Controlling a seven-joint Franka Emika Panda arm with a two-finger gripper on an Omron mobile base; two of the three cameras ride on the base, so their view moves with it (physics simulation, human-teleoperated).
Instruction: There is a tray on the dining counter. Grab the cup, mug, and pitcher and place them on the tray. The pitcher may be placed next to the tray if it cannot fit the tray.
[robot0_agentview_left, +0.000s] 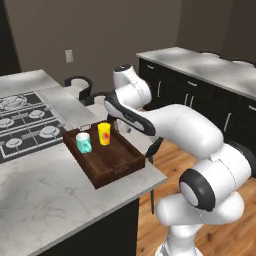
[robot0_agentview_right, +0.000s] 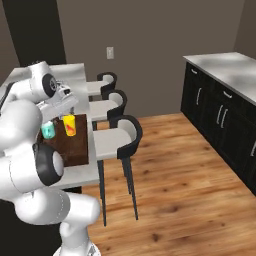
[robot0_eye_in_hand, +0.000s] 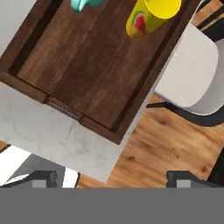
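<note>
The dark wooden tray (robot0_agentview_left: 107, 162) lies on the dining counter (robot0_agentview_left: 45, 200) near its right edge. On the tray's far end stand the teal mug (robot0_agentview_left: 84, 143) and, to its right, the yellow cup (robot0_agentview_left: 104, 133) with a red blotch. My gripper (robot0_eye_in_hand: 113, 177) hovers open above the tray's near right corner, holding nothing. In the hand view its dark fingertips (robot0_eye_in_hand: 43, 177) stand far apart, and the cup (robot0_eye_in_hand: 148, 17) and the mug (robot0_eye_in_hand: 83, 4) sit at the top of the tray (robot0_eye_in_hand: 87, 65). The pitcher is out of view.
A black gas cooktop (robot0_agentview_left: 25, 122) is set in the counter left of the tray. Three black-backed stools (robot0_agentview_right: 117, 132) stand along the counter's right edge over the wood floor. A second counter with dark cabinets (robot0_agentview_left: 200, 75) runs along the far right.
</note>
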